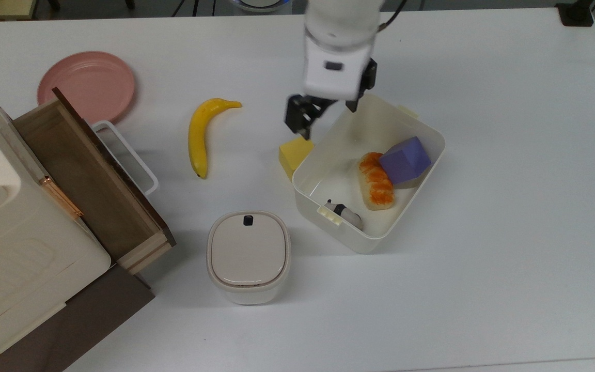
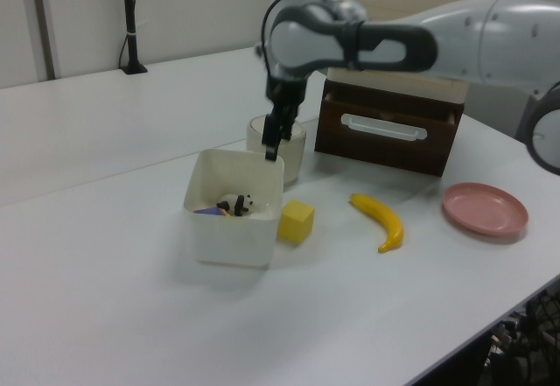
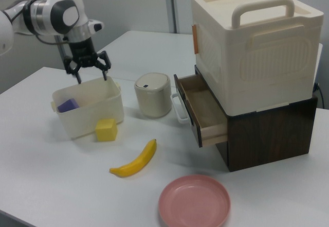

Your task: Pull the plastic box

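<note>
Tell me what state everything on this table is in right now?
gripper: open, raised above the box rim.
plastic box: lidless, holding toys.
yellow cube: touching the box.
lidded bin: closed.
drawer: pulled open.
pink plate: bare.
banana: lying unpeeled.
</note>
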Available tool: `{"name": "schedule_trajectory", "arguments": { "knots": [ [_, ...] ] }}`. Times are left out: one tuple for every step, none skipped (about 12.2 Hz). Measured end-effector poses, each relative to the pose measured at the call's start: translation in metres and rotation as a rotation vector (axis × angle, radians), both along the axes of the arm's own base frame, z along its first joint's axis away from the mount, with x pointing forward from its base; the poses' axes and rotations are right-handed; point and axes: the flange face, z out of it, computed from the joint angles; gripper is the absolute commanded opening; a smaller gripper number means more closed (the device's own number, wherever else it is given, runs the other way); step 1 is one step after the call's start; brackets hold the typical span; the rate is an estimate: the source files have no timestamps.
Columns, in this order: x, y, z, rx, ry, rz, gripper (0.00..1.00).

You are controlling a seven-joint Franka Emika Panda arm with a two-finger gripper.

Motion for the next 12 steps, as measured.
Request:
{"name": "schedule_trajectory", "arguments": {
  "knots": [
    [0.000,-0.023,0.016,0.008,-0.023,-0.129,1.00],
    [0.000,-0.049,0.029,0.014,-0.042,-0.237,1.00],
    [-0.001,-0.077,0.041,0.019,-0.057,-0.331,1.00],
    [-0.004,-0.107,0.050,0.017,-0.053,-0.402,1.00],
    [-0.009,-0.133,0.059,0.014,-0.049,-0.453,1.00],
    [-0.015,-0.152,0.068,0.013,-0.049,-0.487,1.00],
    [-0.019,-0.160,0.073,0.011,-0.045,-0.510,1.00],
    [-0.022,-0.161,0.076,0.012,-0.042,-0.550,1.00],
    [-0.022,-0.160,0.076,0.015,-0.041,-0.581,1.00],
    [-0.022,-0.161,0.076,0.015,-0.040,-0.599,1.00],
    [-0.022,-0.162,0.075,0.015,-0.039,-0.606,1.00],
    [-0.022,-0.163,0.074,0.015,-0.037,-0.615,1.00]
  ]
}}
